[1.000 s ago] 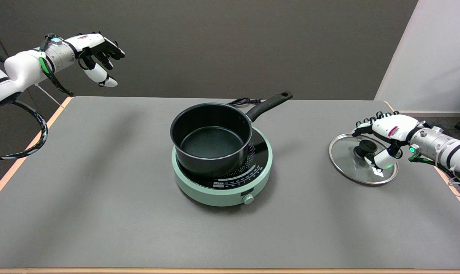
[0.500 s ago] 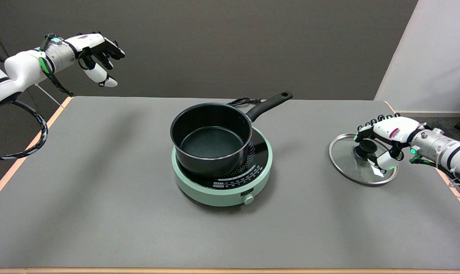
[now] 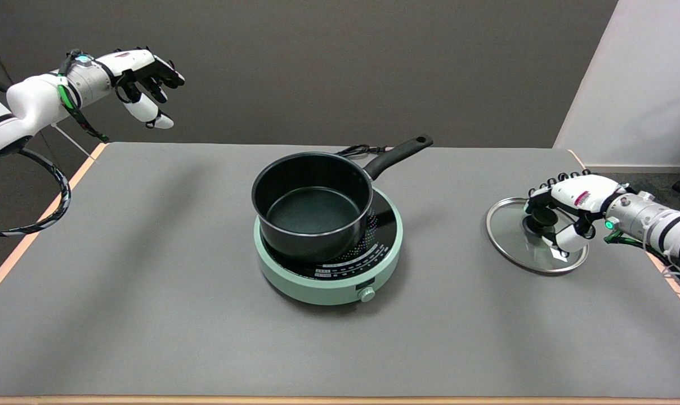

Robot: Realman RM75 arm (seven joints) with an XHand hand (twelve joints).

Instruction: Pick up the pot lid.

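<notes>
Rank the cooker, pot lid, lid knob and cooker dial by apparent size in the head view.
1. cooker
2. pot lid
3. lid knob, partly hidden by the right hand
4. cooker dial

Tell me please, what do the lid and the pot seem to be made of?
Lid: clear glass, since the grey table shows through it, with a shiny metal-looking rim and a black knob, probably plastic. Pot: likely metal with a matte black coating; its handle looks like plastic.
</notes>
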